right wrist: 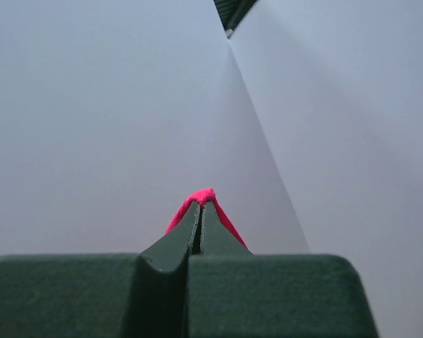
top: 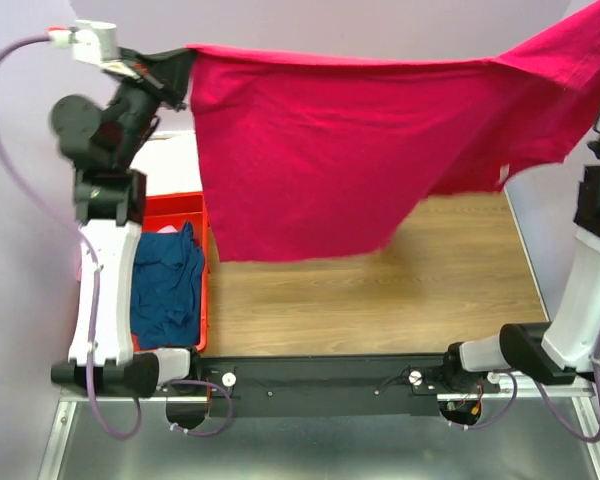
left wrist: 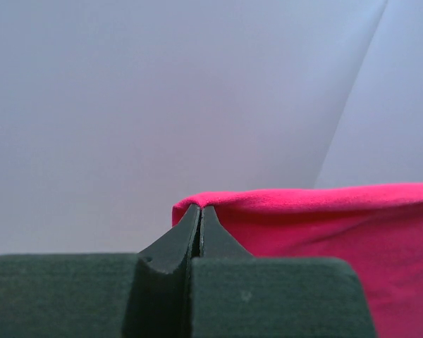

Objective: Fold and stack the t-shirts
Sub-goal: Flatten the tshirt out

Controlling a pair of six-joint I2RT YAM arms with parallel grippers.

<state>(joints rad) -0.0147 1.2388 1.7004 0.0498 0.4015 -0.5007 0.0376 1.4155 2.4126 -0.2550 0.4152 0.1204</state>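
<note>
**A:** Where do we have the magenta t-shirt (top: pixel 320 150)?

**B:** Spread in the air between both arms. It hangs like a sheet over the worktop (top: pixel 380 300), to the right of the red bin (top: pixel 202 300) as the overhead view shows it. The navy t-shirt (top: pixel 165 285) lies crumpled inside the bin.

**A:** And our grips?

**B:** The left pincer (left wrist: pixel 199 208) is clamped on the top edge of the cloth at its corner. The right pincer (right wrist: pixel 199 205) is closed on only a small peak of fabric poking past its tips.

**A:** That second hold worries us.

**B:** It should. We judge it shallow. If we pull the arms further apart, the peak could slide out, and the shirt would swing toward the bin and collapse in a heap.

**A:** Anything else?

**B:** The lower hem slants, hanging lowest on the side nearest the bin. If we lower both arms evenly, that corner would land first and bunch. That edge also hangs just beside the bin's rim, so a drift that way could drape it over the wall.
</note>
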